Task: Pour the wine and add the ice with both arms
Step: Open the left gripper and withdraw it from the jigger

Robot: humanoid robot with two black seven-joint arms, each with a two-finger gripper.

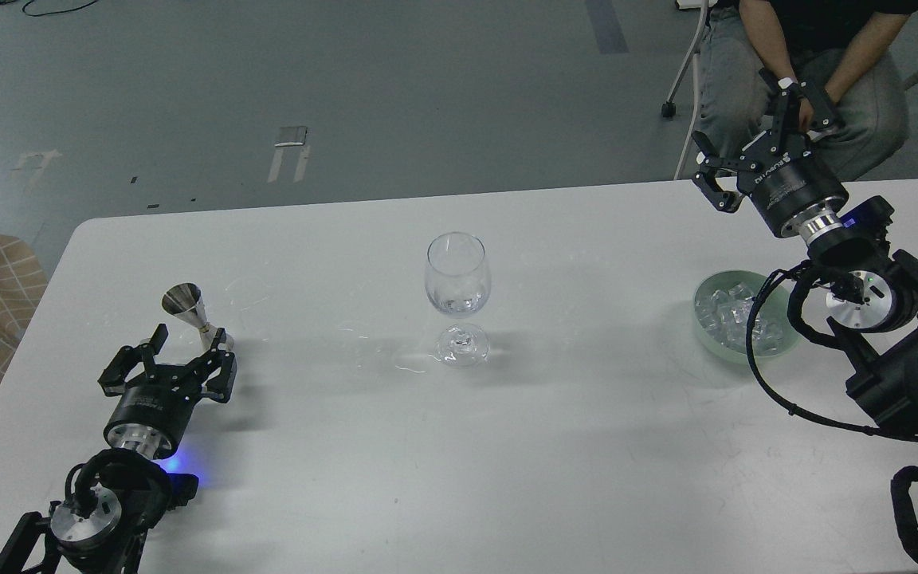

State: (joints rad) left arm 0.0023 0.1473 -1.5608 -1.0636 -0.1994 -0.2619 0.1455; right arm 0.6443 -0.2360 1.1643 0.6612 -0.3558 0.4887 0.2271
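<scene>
On the white tabletop (555, 446), as seen from the head, a clear stemmed wine glass (458, 296) stands upright near the middle, and only a trace of colourless wine (459, 304) can be made out low in its bowl. To its left a small steel double-cone jigger (192, 314) stands upright, and the left gripper (188, 351) is spread open just beside it; whether a finger touches the jigger's base cannot be told. Far to the right a pale green round bowl (704, 296) holds the heap of clear ice cubes (738, 317). The right gripper (754, 135) is raised beyond the bowl, its fingers parted wide and nothing held between them.

The pour is judged done or nearly so, and the ice step is judged to be in hand. It is best done if the right gripper is brought down squarely over one cube at the top of the heap and closed gently, since wet ice is likely to slip. The cube should be released low inside the glass rim, so that the thin glass is not struck or tipped
</scene>
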